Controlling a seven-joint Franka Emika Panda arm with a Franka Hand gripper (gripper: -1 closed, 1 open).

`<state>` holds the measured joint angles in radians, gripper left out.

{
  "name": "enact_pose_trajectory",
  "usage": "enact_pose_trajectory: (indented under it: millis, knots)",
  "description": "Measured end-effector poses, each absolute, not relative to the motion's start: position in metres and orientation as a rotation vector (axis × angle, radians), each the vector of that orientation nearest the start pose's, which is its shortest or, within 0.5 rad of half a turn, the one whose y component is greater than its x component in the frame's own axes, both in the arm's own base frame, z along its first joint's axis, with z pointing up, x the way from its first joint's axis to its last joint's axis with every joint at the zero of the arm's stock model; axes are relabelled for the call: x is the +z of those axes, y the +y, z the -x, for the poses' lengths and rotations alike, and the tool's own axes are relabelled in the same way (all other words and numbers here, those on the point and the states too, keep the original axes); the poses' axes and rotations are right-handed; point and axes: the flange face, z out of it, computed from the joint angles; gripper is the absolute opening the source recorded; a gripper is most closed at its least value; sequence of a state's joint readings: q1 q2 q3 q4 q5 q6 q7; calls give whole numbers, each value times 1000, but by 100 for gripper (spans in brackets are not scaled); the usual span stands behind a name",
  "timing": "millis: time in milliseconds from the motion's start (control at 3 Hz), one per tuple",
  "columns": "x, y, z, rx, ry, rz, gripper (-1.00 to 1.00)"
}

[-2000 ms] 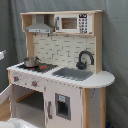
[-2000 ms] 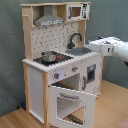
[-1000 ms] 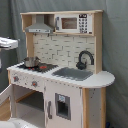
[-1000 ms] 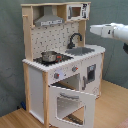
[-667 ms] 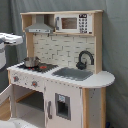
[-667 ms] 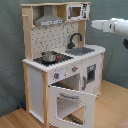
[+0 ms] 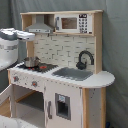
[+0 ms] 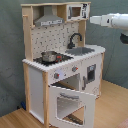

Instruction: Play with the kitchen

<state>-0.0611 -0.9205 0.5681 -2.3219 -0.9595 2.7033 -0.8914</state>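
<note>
White panels and light wood make up the kitchen (image 7: 62, 70), which stands upright on a wooden floor (image 8: 112, 107) before a grey backdrop (image 8: 10, 60) in both exterior views.

Upper section: a grey range hood (image 8: 49, 20) sits beside a small microwave (image 8: 75, 12) under the top shelf. The back wall below them is white and patterned.

Worktop: a small metal pot (image 8: 49, 56) rests on the black stove (image 8: 56, 59) at one end of the worktop. The sink (image 8: 82, 50) occupies the middle, with the black faucet (image 8: 74, 39) rising at the back edge of the worktop behind it. The far end of the worktop is rounded and bare.

Lower section: two knobs sit under the stove. The oven door (image 8: 70, 104) hangs open, hinged at its left side, in the second exterior view.

Arm: the white robot arm (image 8: 112, 21) reaches in from the second exterior view's right, level with the microwave and above the sink end of the worktop. The gripper (image 8: 93, 20) points toward the kitchen, clear of it. I cannot tell how far it is open; nothing is visibly held.
</note>
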Motion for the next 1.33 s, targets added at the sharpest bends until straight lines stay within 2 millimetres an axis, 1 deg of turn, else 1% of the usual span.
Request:
enact_pose_trajectory:
  millis: [333,667,1000,1333]
  knots:
    - [703,266,-280,590,1466,-759,100]
    - [699,247,-309,569,1511,-765,100]
    - [699,238,-334,543,1541,-748,100]
    - [709,232,-355,507,1554,-722,100]
